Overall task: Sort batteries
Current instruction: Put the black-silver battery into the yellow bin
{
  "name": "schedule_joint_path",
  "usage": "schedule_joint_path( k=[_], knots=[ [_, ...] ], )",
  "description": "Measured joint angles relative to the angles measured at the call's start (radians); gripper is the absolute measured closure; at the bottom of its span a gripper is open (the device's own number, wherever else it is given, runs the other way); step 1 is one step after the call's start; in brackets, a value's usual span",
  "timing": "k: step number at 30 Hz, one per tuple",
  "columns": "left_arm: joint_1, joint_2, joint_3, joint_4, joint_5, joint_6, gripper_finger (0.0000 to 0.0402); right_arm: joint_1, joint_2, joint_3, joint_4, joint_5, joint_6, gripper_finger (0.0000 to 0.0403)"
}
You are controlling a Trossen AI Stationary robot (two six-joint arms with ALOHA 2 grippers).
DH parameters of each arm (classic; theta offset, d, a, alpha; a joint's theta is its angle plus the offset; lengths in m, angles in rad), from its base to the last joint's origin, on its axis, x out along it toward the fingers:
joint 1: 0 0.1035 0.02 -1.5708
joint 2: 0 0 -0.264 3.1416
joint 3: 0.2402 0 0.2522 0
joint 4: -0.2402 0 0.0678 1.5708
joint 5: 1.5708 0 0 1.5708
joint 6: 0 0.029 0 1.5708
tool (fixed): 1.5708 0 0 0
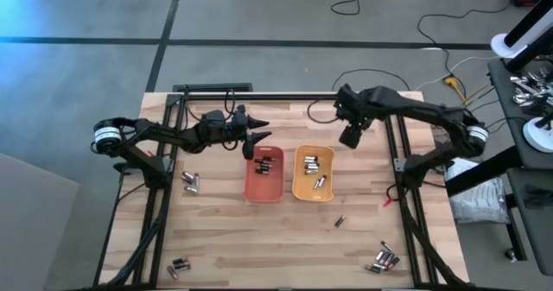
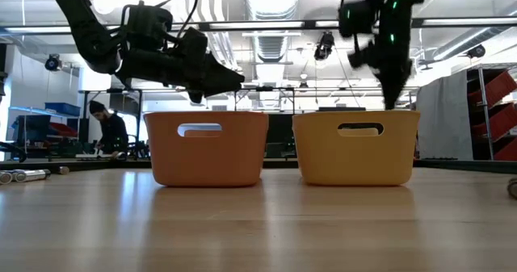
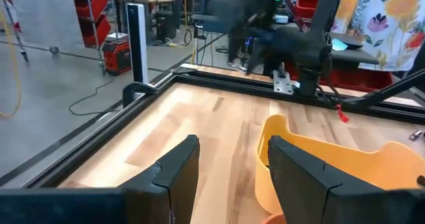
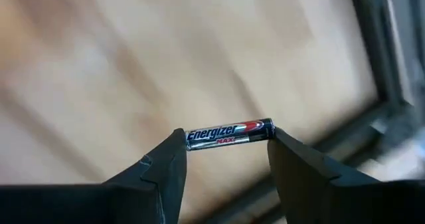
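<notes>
Above the yellow tray's (image 1: pixel 296 186) far-right corner, a silvery-dark battery (image 4: pixel 229 132) sits pinched end to end between the right gripper's (image 4: pixel 226 159) fingertips, label readable in the right wrist view. That cell is airborne, not yet over the bin proper.

To do this drop well, judging from the pics: bring the cell over the tray's middle w/ the other silvery cells, lower it close to the rim, then open the fingers, so it doesn't bounce out. It's held only by its two ends, so a jolt could pop it loose; slow, steady travel looks wise.

Right arm reaches in from the table's right side, elbow high, wrist bent down toward the wood just beyond the yellow tray. The left gripper (image 1: pixel 257 141) hangs over the far end of the orange tray (image 1: pixel 249 186), fingers parted and empty, arm stretched in from the left.

Orange tray holds several dark cells; yellow holds a handful of silvery ones. Unsorted batteries lie on the table (image 1: pixel 259 239): three left of the orange tray (image 1: pixel 191 182), a few at the near-left corner (image 1: pixel 177 265), one near the yellow tray (image 1: pixel 340 221), a cluster at near right (image 1: pixel 384 258).
</notes>
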Motion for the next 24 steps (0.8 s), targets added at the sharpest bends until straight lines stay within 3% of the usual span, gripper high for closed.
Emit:
schedule_joint_path(
  k=[7,13,21,24],
  knots=[
    [-0.005,0.0,0.0,0.005,0.009,-0.014,0.0242,0.29,-0.07,-0.033,0.19,-0.08,0.14,0.0224],
    [-0.026,0.0,0.0,0.041,0.011,-0.033,0.0242,0.487,0.012,-0.083,0.382,-0.081,0.161,0.0221],
    [-0.038,0.0,0.0,0.045,0.012,-0.033,0.0242,0.525,0.23,-0.085,0.511,-0.072,0.179,0.0217],
    [-0.04,0.0,0.0,0.054,0.015,-0.031,0.0242,0.522,0.287,-0.063,0.516,-0.013,0.184,0.0204]
  ],
)
